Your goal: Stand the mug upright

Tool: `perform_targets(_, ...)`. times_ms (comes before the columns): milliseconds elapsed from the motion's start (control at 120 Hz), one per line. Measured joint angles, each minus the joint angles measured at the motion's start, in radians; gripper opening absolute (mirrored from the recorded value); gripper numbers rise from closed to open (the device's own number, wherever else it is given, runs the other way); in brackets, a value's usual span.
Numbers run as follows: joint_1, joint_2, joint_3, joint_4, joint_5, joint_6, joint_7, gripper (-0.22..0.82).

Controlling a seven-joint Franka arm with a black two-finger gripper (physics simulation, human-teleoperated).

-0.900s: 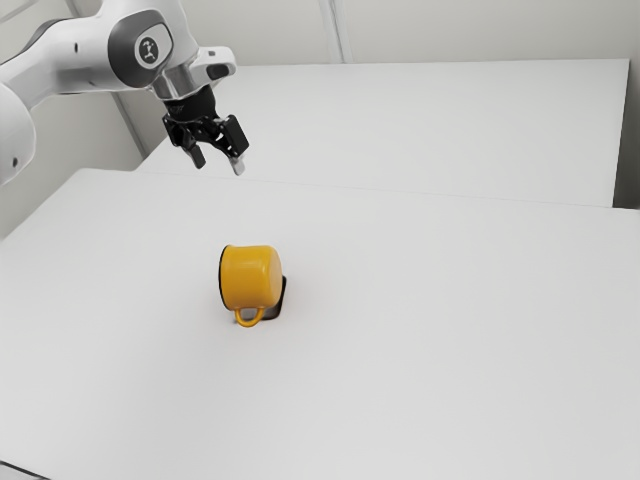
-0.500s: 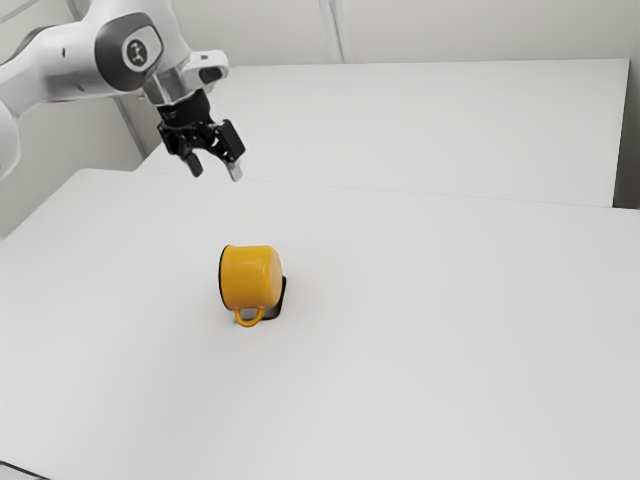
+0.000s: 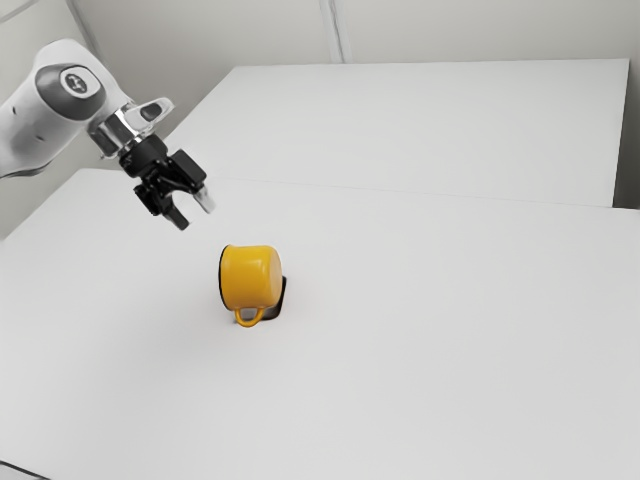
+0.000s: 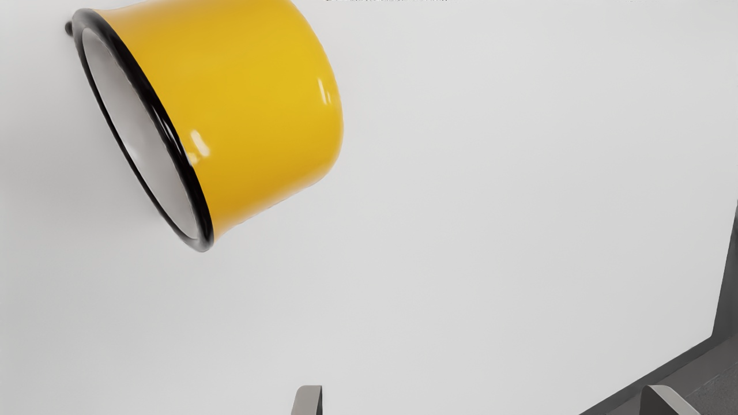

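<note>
The yellow mug [image 3: 252,278] lies on its side on the white table, its black-rimmed mouth toward the exterior view's left and its handle toward the viewer. Above the table, up and to the exterior view's left of the mug, hangs my gripper [image 3: 192,214], not touching it. In the wrist view the mug [image 4: 248,109] shows its pale inside, with part of its body cut off by the picture's edge. The gripper [image 4: 481,397] is open there, its two fingertips wide apart with nothing between them.
A dark flat patch [image 3: 276,304] shows beside and behind the mug on the white table [image 3: 430,350]; whether it is an object or a shadow I cannot tell. A corner of the table [image 4: 703,331] lies near one fingertip in the wrist view.
My gripper has moved down and toward the exterior view's left, and the hand has tilted. The mug lies as before.
</note>
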Motion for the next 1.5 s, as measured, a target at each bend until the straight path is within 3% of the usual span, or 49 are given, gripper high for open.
perform_targets(200,0.198,0.077,0.002,0.020,-0.063,-0.014,0.118,0.60)
perform_targets(583,0.176,0.298,-0.014,0.033,-0.294,0.048,0.292,0.60)
perform_targets(800,0.179,0.312,-0.054,-0.017,-0.414,0.095,0.362,0.60)
perform_targets(925,0.199,0.306,-0.058,-0.109,-0.474,0.095,0.389,0.60)
perform_targets(1117,0.203,0.297,-0.059,-0.129,-0.505,0.077,0.423,0.60)
perform_targets(1317,0.197,0.300,-0.068,-0.127,-0.534,0.080,0.450,0.12)
perform_targets(1500,0.198,0.292,-0.075,-0.125,-0.552,0.099,0.467,-0.08)
